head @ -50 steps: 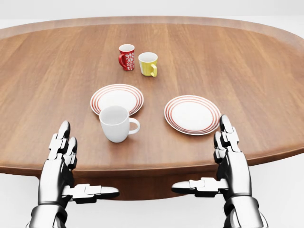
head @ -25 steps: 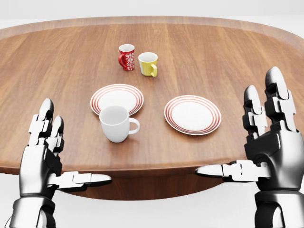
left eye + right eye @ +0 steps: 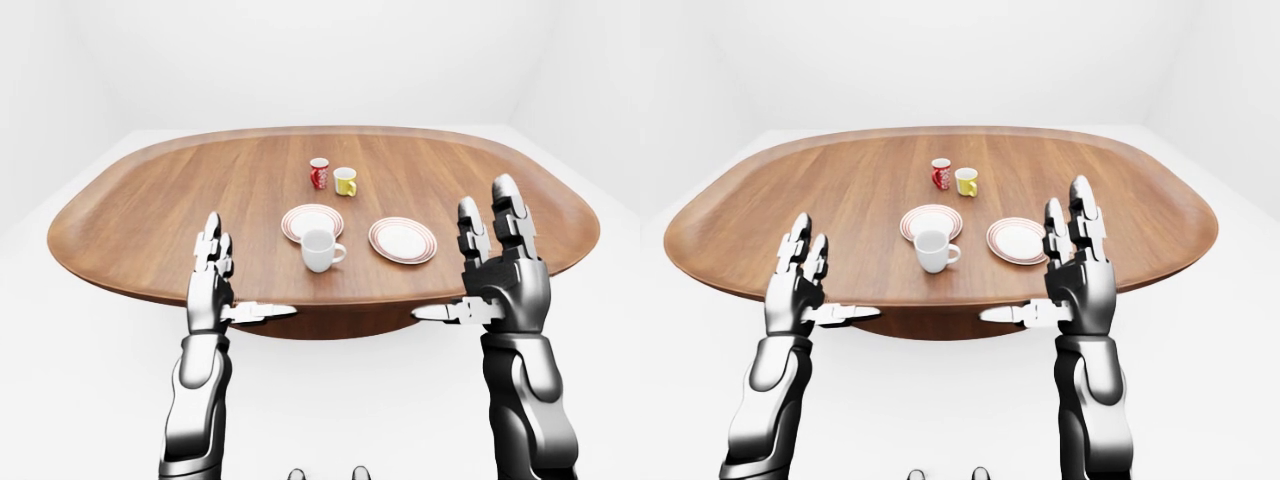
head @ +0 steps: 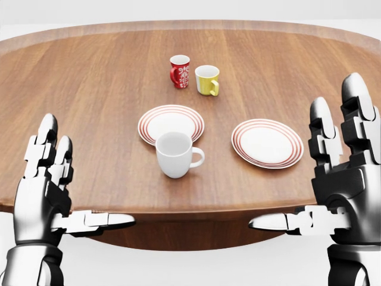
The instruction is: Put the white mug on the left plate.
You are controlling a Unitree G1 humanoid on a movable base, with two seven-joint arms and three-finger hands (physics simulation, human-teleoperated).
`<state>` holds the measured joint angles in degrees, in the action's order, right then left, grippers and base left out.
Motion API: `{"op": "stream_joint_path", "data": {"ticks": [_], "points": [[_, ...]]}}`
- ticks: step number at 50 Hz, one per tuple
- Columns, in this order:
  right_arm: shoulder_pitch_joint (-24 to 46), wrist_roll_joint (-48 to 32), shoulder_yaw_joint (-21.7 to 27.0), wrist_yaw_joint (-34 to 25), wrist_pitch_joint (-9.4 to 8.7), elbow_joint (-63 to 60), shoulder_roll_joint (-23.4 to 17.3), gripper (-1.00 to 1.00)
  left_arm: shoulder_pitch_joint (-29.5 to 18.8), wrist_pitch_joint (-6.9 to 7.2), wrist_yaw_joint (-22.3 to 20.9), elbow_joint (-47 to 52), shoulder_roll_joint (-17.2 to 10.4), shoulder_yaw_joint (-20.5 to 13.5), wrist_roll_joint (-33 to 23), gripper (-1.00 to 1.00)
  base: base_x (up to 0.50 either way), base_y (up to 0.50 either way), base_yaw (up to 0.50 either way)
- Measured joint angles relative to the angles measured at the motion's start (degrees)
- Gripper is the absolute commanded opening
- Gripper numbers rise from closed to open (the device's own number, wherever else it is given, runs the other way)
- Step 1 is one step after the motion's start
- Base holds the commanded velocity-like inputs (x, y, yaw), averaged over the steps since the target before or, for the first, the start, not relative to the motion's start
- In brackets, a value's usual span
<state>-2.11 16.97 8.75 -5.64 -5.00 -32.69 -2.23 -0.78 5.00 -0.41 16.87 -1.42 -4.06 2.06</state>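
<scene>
Wooden table [image 4: 89, 89] | mugs 3: white mug [image 4: 174, 155], red [image 4: 179, 71], yellow [image 4: 207, 80] | striped plates 2 | left hand [image 4: 44, 190], right hand [image 4: 342, 179] both released

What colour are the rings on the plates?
Red rings on white, on the left plate; clearest in the head view.

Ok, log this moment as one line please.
white mug: on table, just in front of left plate, not on it | left hand: open | right hand: open | nothing grasped

Bare simulated test room, not a lived-in home: blank white walls [image 3: 300, 60] and white floor [image 3: 60, 400] all round, with one oval wooden desk [image 3: 180, 190] laid with plain crockery near its middle.
</scene>
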Motion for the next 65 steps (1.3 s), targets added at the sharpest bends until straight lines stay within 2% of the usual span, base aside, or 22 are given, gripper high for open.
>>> {"op": "stream_joint_path", "data": {"ticks": [20, 30, 65], "points": [[-0.1, -0.6, -0.3, -0.9, 0.0, -0.5, 0.1, 1.0, 0.0, 0.0, -0.1, 0.4, -0.3, -0.4, 0.1, 0.98, -0.01, 0.5, 0.0], [-0.2, -0.4, -0.4, -1.1, 0.0, -0.5, 0.3, 1.0, 0.1, 0.0, -0.2, 0.3, -0.3, -0.5, 0.0, 0.98, -0.01, 0.02, 0.0], [-0.8, 1.3, -0.5, -1.9, 0.0, -2.6, 0.3, 1.0, 0.4, 0.0, -0.4, 0.7, -0.2, -0.3, -0.1, 0.98, 0.49, 0.0, 0.0]]}}
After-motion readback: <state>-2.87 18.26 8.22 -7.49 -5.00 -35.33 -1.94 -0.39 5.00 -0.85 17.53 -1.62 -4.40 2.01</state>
